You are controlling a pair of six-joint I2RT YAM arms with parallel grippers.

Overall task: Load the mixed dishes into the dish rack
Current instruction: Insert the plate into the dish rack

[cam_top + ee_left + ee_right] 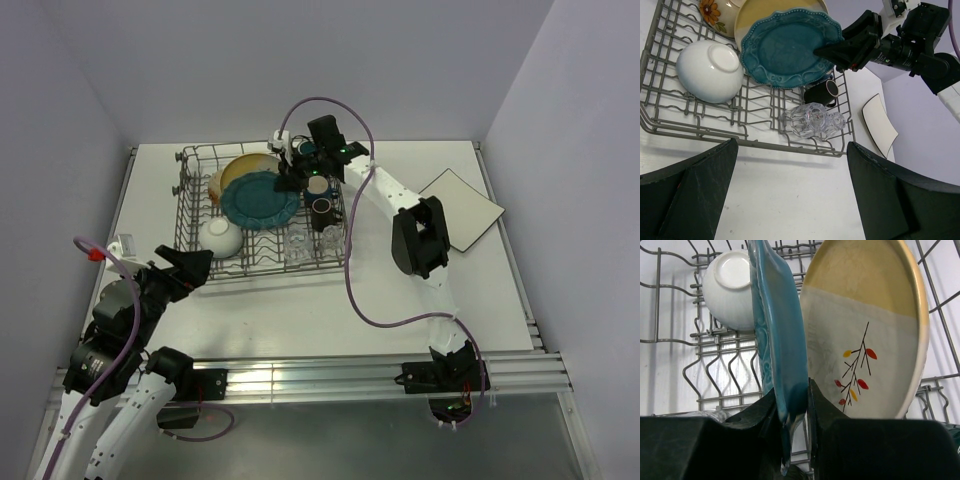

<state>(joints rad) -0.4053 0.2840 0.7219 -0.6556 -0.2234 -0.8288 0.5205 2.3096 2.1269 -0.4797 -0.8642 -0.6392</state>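
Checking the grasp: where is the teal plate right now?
In the top view the teal scalloped plate leans in the dish rack between the white bowl and the yellow-cream plate, its rim pinched by the fingers of the right gripper.

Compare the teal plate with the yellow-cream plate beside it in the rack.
The teal plate is one solid colour with a beaded, scalloped rim; the yellow-cream plate is two-toned, with a leaf sprig and a smooth rim. The right claw pinches the teal plate's rim; nothing grips the yellow-cream plate. Both are round and up on edge in the dish rack.
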